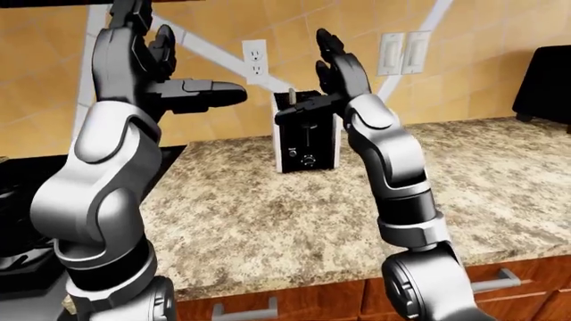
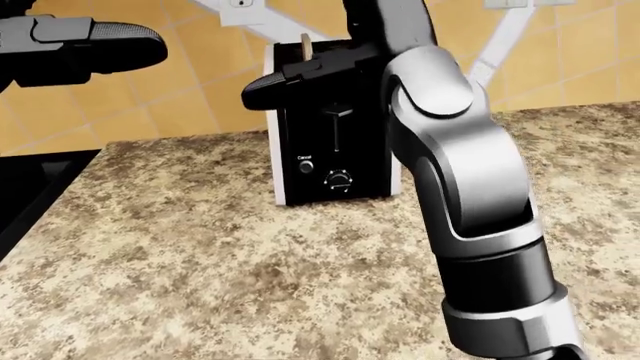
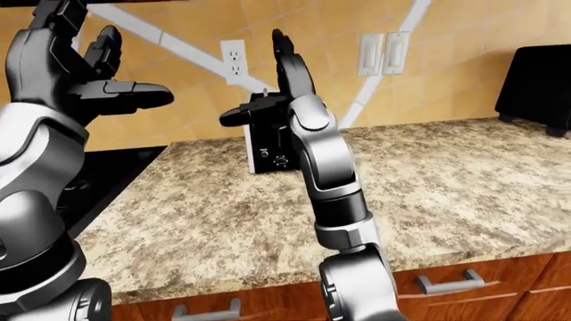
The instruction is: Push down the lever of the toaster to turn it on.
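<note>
**A:** Granite-patterned worktop (image 2: 200, 255) takes up most of the head view, with tan wall tiles behind it. What stands on it?

**B:** One black toaster (image 2: 335, 142) with white sides, near the wall, just left of centre along the top of the head view. Something thin pokes out of its top slot; I can't tell what.

**A:** And the arms?

**B:** Both are raised. The right hand (image 1: 332, 67) is up at the toaster's top, fingers spread and gripping nothing, with one dark finger (image 2: 290, 79) stretched leftward across the toaster's upper face. The left hand (image 1: 156, 73) is also open and holds nothing, well apart to the left.

**A:** So where's the lever from the fingers?

**B:** The lever (image 2: 337, 112) sits at the top of a vertical slot on the near face, above a small button (image 2: 306, 166) and a dial (image 2: 338, 180). It lies just below that outstretched finger and slightly to its right. The slot's long axis runs straight up and down, so I'd judge the push has to go straight down along it.

**A:** Which hand takes it?

**B:** The right, clearly nearer. It isn't yet touching the lever, as far as I can tell.
</note>
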Controlling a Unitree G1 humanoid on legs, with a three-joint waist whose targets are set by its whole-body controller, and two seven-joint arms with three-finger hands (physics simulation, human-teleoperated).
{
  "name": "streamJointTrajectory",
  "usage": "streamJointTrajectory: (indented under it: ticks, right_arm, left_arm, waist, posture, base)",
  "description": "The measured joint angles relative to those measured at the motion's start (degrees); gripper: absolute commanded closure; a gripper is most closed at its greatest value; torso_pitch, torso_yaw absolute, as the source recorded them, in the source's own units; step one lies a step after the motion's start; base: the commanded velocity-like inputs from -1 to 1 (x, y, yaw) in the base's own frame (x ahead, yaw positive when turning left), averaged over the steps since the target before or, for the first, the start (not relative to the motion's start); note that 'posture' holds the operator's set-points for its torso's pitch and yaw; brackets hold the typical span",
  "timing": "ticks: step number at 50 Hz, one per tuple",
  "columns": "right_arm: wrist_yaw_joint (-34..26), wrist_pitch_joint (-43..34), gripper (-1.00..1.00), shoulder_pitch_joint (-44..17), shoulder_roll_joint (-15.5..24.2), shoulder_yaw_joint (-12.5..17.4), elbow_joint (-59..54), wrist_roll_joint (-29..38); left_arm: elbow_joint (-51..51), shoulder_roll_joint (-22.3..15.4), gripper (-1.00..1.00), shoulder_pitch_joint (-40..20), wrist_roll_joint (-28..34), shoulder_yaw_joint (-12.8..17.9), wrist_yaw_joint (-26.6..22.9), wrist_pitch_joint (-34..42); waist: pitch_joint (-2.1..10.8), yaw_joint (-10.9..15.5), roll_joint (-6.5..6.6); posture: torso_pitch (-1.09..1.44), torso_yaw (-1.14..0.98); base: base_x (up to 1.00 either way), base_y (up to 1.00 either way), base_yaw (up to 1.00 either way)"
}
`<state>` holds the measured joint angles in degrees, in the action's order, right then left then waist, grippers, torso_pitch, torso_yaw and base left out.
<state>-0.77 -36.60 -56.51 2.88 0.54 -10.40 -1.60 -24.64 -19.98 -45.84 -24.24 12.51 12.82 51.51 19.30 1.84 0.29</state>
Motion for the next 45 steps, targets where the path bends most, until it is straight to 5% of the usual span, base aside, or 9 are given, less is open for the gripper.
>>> streamJointTrajectory:
  ticks: [45]
  right_arm:
    - [-1.31, 4.83, -1.0, 3.92, -2.45, -0.35, -10.93, 2.31]
  left_arm:
    - [0.58, -0.21, -1.0, 0.03, 0.72, 0.05, -0.3, -0.06]
  waist:
    - [0.18, -0.02, 0.08]
  posture:
    - [-0.52, 0.0]
  base:
    - [0.0, 0.0, 0.0]
